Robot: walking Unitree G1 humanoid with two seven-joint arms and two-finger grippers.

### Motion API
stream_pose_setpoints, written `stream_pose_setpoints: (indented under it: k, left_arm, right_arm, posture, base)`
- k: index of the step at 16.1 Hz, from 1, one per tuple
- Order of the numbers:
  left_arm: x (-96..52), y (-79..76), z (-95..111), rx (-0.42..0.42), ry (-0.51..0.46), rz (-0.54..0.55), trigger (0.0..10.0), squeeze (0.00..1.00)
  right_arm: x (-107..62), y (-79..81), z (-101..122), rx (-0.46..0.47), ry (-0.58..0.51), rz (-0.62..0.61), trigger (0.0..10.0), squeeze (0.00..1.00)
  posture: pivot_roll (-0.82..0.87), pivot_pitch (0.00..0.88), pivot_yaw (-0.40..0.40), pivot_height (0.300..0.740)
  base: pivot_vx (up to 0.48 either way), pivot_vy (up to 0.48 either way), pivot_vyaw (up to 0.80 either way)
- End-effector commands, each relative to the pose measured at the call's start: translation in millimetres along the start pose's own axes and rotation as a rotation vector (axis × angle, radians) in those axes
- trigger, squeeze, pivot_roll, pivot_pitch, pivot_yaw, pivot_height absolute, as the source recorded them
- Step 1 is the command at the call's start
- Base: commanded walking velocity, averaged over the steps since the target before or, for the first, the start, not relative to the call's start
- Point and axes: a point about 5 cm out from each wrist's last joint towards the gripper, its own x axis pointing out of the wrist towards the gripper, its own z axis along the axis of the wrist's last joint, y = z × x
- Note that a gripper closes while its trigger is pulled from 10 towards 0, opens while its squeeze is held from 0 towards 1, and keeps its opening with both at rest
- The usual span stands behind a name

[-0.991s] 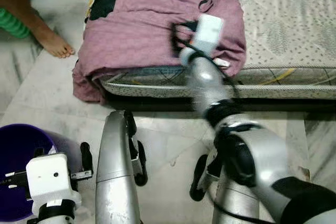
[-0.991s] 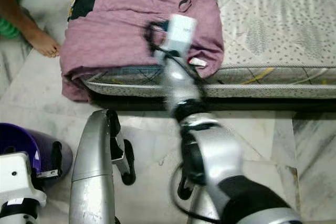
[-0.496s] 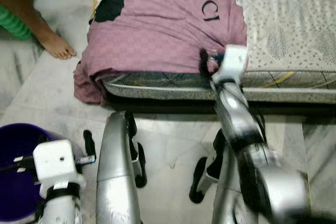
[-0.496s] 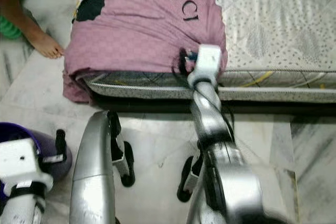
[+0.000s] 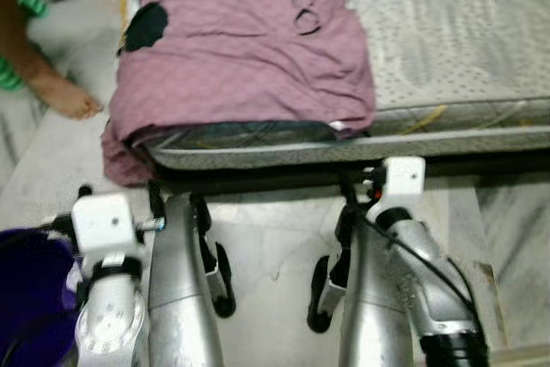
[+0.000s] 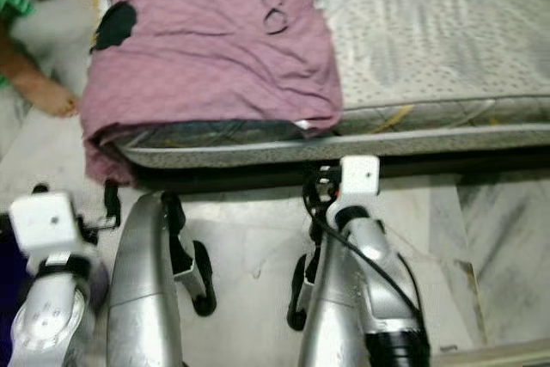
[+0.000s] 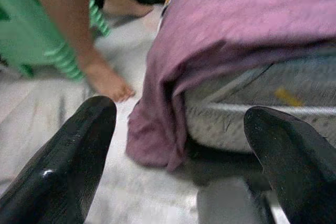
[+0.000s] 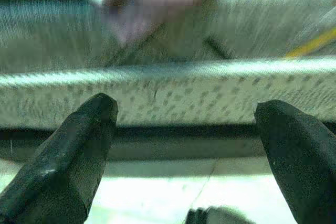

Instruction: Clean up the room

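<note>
A mauve cloth [image 5: 245, 49] lies spread over the near corner of a mattress [image 5: 455, 49], its hem spilling off the edge and bunching on the marble floor [image 5: 275, 242] at the left. The right claw [image 8: 184, 153] hangs low just in front of the mattress side, fingers well apart and holding nothing. The left claw [image 7: 178, 156] is also low, near the floor at the left, fingers spread wide and empty, aimed toward the drooping corner of the cloth. A purple bucket [image 5: 30, 298] stands at the robot's left, beside the left arm; what it holds cannot be told. A person's bare foot [image 5: 64, 100] rests on the floor beyond the cloth's corner.

As for tidying, the cloth lies loose on the bed, not in the bucket and not in either claw, so judged by this it remains to be gathered up; nothing else to clear can be made out
</note>
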Motion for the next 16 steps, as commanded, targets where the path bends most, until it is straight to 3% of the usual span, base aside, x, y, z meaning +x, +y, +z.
stream_pose_setpoints:
  k: [1, 5, 8, 9, 12, 14, 16]
  left_arm:
    - [0.5, 6.8, -8, 0.016, 0.022, 0.026, 10.0, 0.00]
    - [18.6, 9.3, -5, 0.016, -0.030, 0.043, 10.0, 0.00]
    - [33.8, 9.9, -2, -0.006, -0.068, 0.058, 10.0, 0.00]
    - [38.0, 11.2, -3, -0.010, -0.079, 0.063, 10.0, 0.00]
    - [44.4, 12.6, -5, -0.010, -0.091, 0.062, 10.0, 0.00]
    - [51.1, 12.4, -7, -0.021, -0.114, 0.021, 10.0, 0.00]
    - [53.3, 9.9, -11, -0.001, -0.115, -0.013, 10.0, 0.00]
  right_arm:
    - [-1.1, -5.0, 11, -0.028, -0.038, -0.022, 10.0, 0.00]
    - [16.1, -9.4, 45, -0.042, -0.164, -0.086, 10.0, 0.00]
    - [36.6, 11.5, 60, 0.088, -0.196, 0.021, 10.0, 0.00]
    - [39.8, 22.4, 54, 0.117, -0.184, 0.074, 10.0, 0.00]
    - [38.0, 25.7, 36, 0.074, -0.165, 0.108, 10.0, 0.00]
    - [28.9, 29.4, 19, 0.012, -0.123, 0.191, 10.0, 0.00]
    - [26.2, 34.2, 16, -0.037, -0.114, 0.252, 10.0, 0.00]
  posture:
    - [0.05, 0.275, -0.007, 0.530]
    - [0.03, 0.217, -0.005, 0.530]
    - [0.01, 0.152, -0.006, 0.530]
    - [0.00, 0.128, -0.002, 0.530]
    - [0.00, 0.088, 0.006, 0.530]
    - [-0.03, 0.046, 0.039, 0.530]
    - [-0.03, 0.033, 0.049, 0.530]
  base:
    - [0.000, 0.000, 0.00]
    - [0.000, 0.000, 0.00]
    - [0.000, 0.000, 0.00]
    - [0.000, 0.000, 0.00]
    - [0.000, 0.000, 0.00]
    - [0.000, 0.000, 0.00]
    - [0.000, 0.000, 0.00]
